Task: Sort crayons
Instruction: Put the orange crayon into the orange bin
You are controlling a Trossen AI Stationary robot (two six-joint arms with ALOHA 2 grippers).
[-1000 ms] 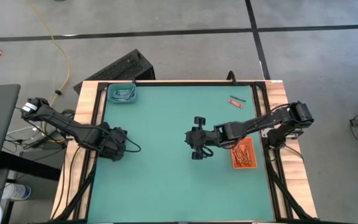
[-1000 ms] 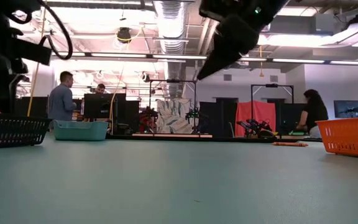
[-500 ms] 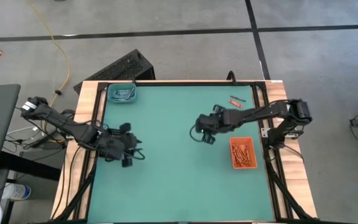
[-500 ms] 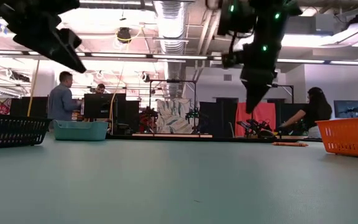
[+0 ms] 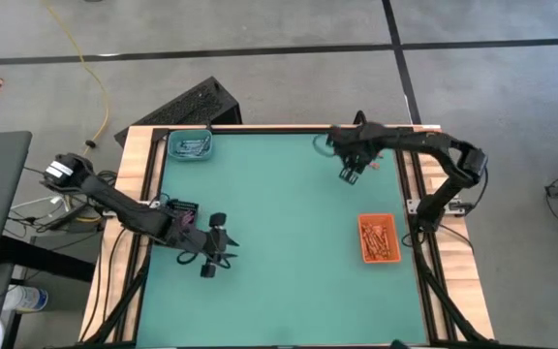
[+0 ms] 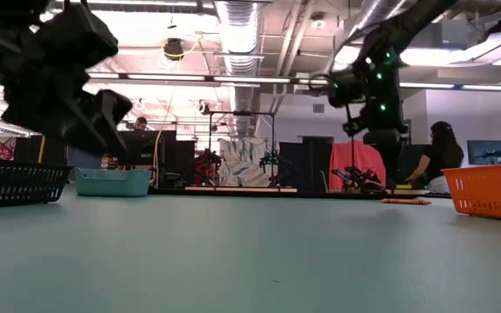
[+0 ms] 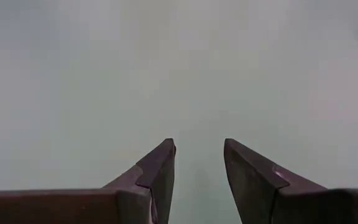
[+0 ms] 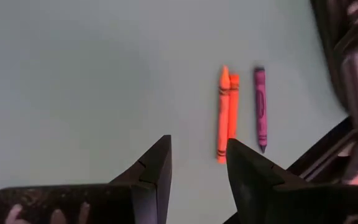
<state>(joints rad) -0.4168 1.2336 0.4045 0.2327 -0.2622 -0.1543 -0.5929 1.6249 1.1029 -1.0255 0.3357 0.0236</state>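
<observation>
Looking straight down from the high view, the right gripper (image 5: 348,174) hangs over the far right part of the green table mat (image 5: 279,242), close to the loose crayons (image 5: 367,159) that lie near the far right corner, while the small orange rectangular tray (image 5: 379,238) full of orange-red crayons sits near the right edge and the small teal rectangular tray (image 5: 191,146) sits in the far left corner. The left gripper (image 5: 212,254) is low over the left half of the mat, well apart from both trays. At table height in the low view, the left gripper (image 6: 103,117) shows dark and near, a black mesh tray (image 6: 16,183) stands at the left edge, and one orange-red crayon (image 6: 405,201) lies flat beside the orange tray (image 6: 492,191). In the left wrist view, the two dark fingers (image 7: 157,171) stand apart with only bare mat between them. In the right wrist view, the fingers (image 8: 154,168) are also parted and hold nothing; two orange-red crayons (image 8: 225,112) lie touching side by side, and one purple crayon (image 8: 260,109) lies just beside them.
</observation>
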